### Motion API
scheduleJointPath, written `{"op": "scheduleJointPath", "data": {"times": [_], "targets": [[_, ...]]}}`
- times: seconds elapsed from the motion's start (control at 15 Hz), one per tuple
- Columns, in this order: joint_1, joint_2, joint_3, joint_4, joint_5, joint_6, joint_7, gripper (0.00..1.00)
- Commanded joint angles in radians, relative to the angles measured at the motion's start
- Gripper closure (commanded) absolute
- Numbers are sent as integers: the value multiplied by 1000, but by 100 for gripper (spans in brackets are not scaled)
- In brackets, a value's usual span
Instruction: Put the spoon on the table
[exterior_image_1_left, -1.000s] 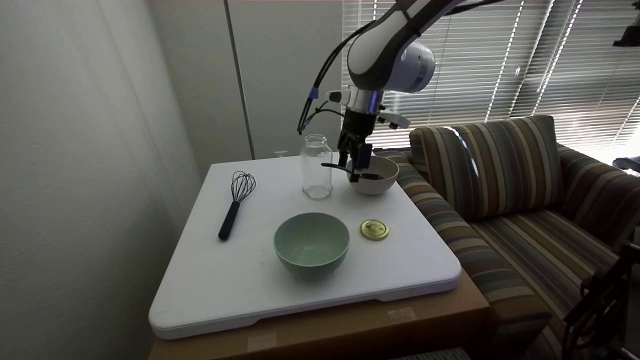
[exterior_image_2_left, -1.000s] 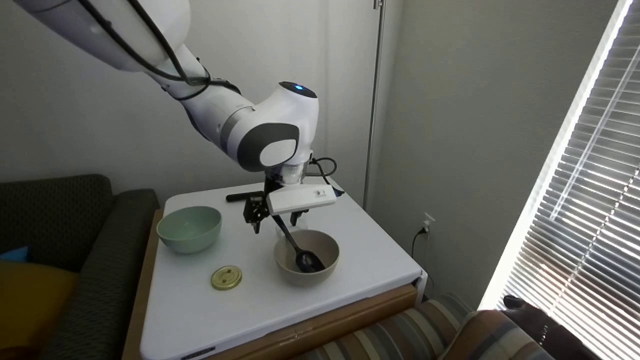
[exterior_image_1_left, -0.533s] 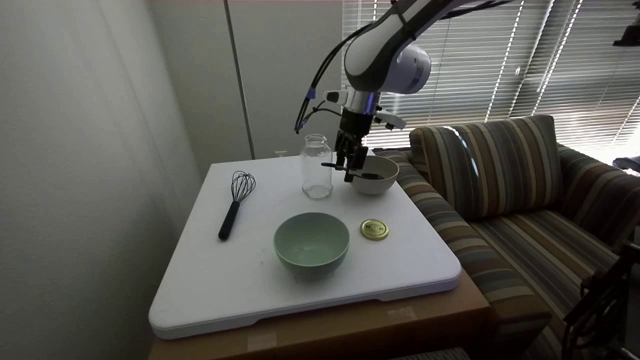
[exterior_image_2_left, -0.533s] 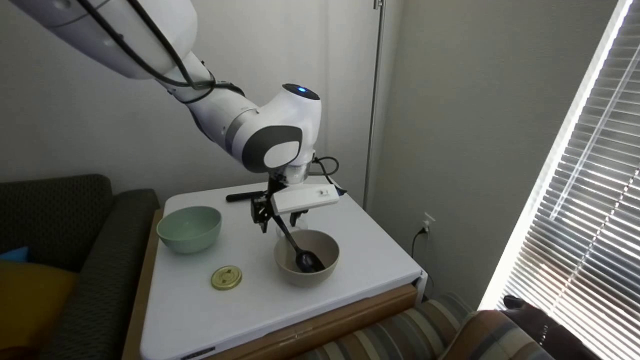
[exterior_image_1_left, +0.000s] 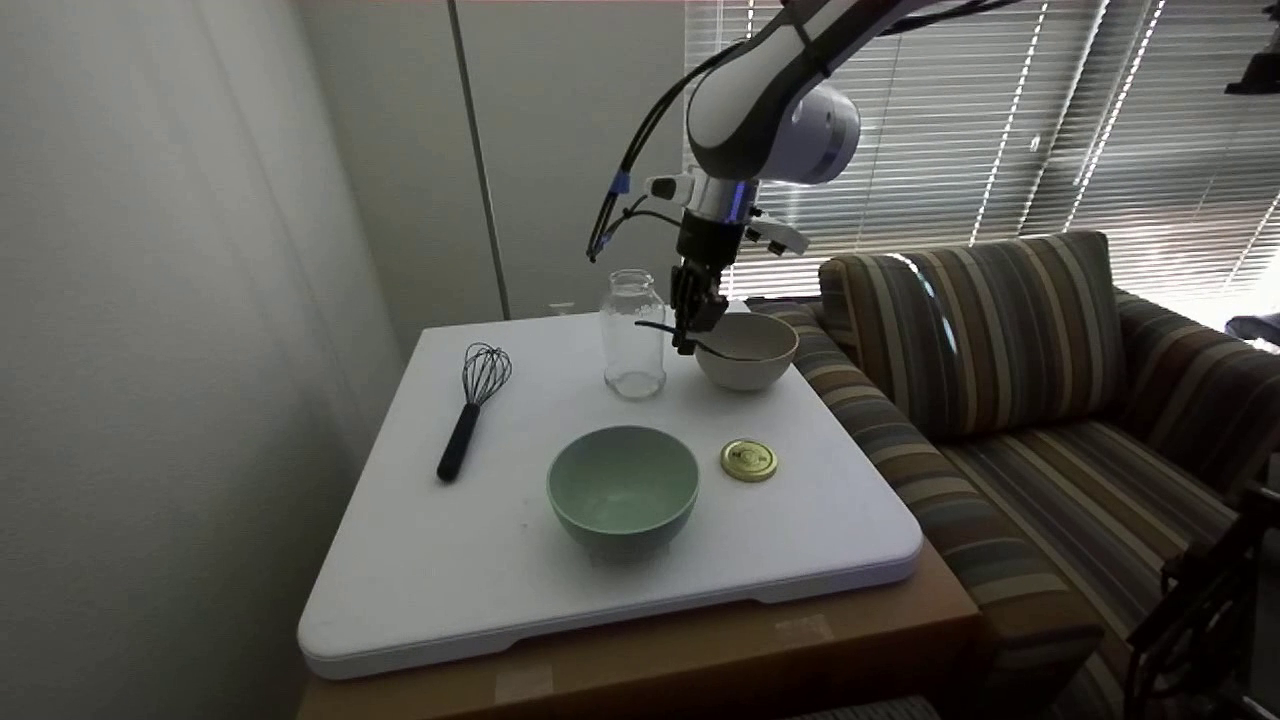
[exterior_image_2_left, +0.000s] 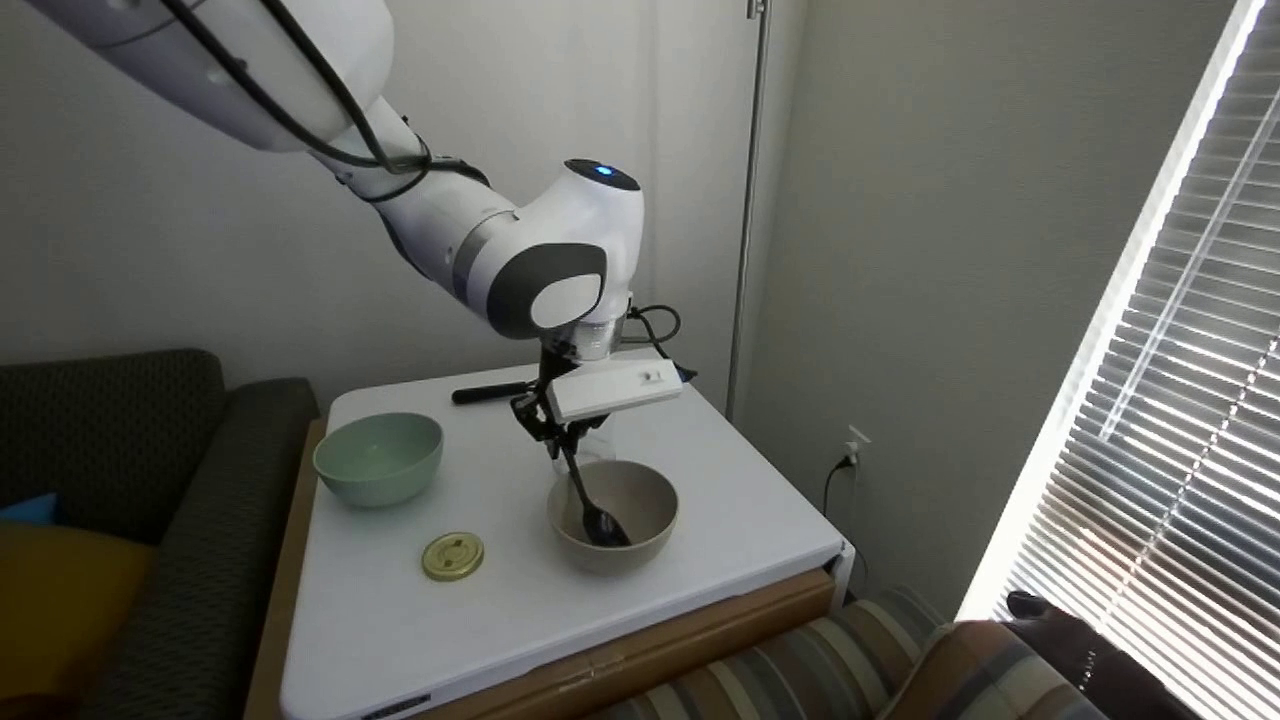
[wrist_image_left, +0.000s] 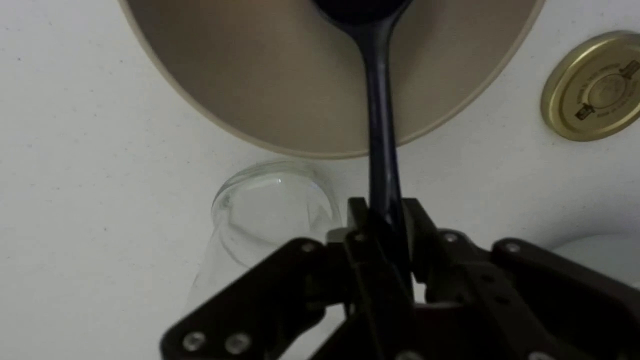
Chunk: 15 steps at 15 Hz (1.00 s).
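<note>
The dark spoon (wrist_image_left: 381, 110) leans in the beige bowl (exterior_image_2_left: 612, 562), its scoop inside and its handle sticking up over the rim. In the wrist view my gripper (wrist_image_left: 384, 212) is shut on that handle, one finger pressed to each side. An exterior view puts the gripper (exterior_image_2_left: 568, 445) just above the bowl's rim, with the spoon's scoop (exterior_image_2_left: 604, 526) low inside. From the opposite side, the gripper (exterior_image_1_left: 685, 342) hides part of the handle. The white table (exterior_image_1_left: 450, 580) lies under everything.
Close beside the gripper stands a clear glass jar (exterior_image_1_left: 633, 345). A gold lid (exterior_image_1_left: 748, 460) and a green bowl (exterior_image_1_left: 622, 500) sit nearer the front edge. A black whisk (exterior_image_1_left: 458, 440) lies along the wall side. The striped sofa (exterior_image_1_left: 870, 410) borders the table.
The fingers have come together around the spoon's handle. The gripper has shifted slightly, and in the last half second the spoon has turned a little and its scoop has slid within the bowl.
</note>
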Motion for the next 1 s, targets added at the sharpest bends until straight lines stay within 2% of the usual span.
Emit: {"op": "scheduleJointPath", "data": {"times": [0.0, 0.4, 0.53, 0.8, 0.93], "targets": [[32, -50, -42, -35, -38, 39, -3, 100], [91, -158, -92, -102, -148, 124, 21, 98], [127, -211, -126, -136, -183, 124, 88, 98], [272, -320, -257, -239, -312, 53, 430, 98], [304, -353, -250, -294, -350, 6, 544, 98]]}}
